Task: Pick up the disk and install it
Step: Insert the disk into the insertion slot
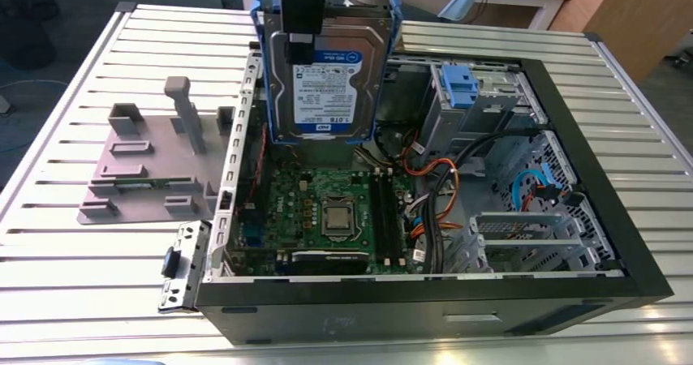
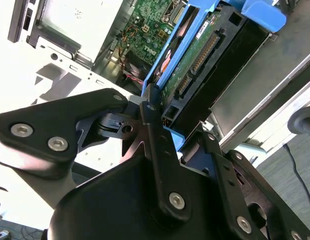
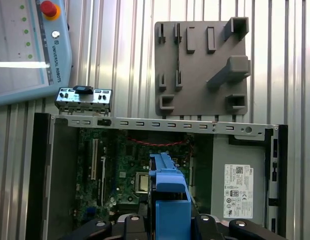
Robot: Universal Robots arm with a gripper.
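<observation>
Exterior view. Disk (image 1: 324, 77) held upright above the open computer case (image 1: 585, 243), label face toward the camera, long axis vertical, blue bracket (image 1: 260, 57) framing both long edges. Gripper (image 1: 302, 8) clamped on the upper end from above. Lower edge of the disk hanging over the motherboard (image 1: 324, 211), clear of it. Empty drive bay with a small blue clip (image 1: 459, 83) toward the exterior view's right of the disk, near but apart. Grey fixture plate (image 1: 146, 166) on the slatted table (image 1: 87, 300), outside the case, toward the exterior view's left.

Second wrist view. Gripper (image 2: 167, 132) closed on the disk (image 2: 205, 55) – black fingers (image 2: 153, 150) pressing the bracket edge, connector end and circuit side facing the camera. Disk extending straight away from the jaws along the gripper's axis, toward the case interior. Motherboard (image 2: 155, 20) visible past it.

First wrist view. Blue bracket (image 3: 167, 195) projecting from the gripper (image 3: 167, 222), seen end-on over the motherboard (image 3: 119, 170). Grey metal box with a white sticker (image 3: 240, 185) seated in the case beside the board. Fixture plate (image 3: 202, 65) beyond the case wall. Pendant with a red button (image 3: 29, 45) on the table. Exact gap between disk and board hard to judge here – probably well above.
</observation>
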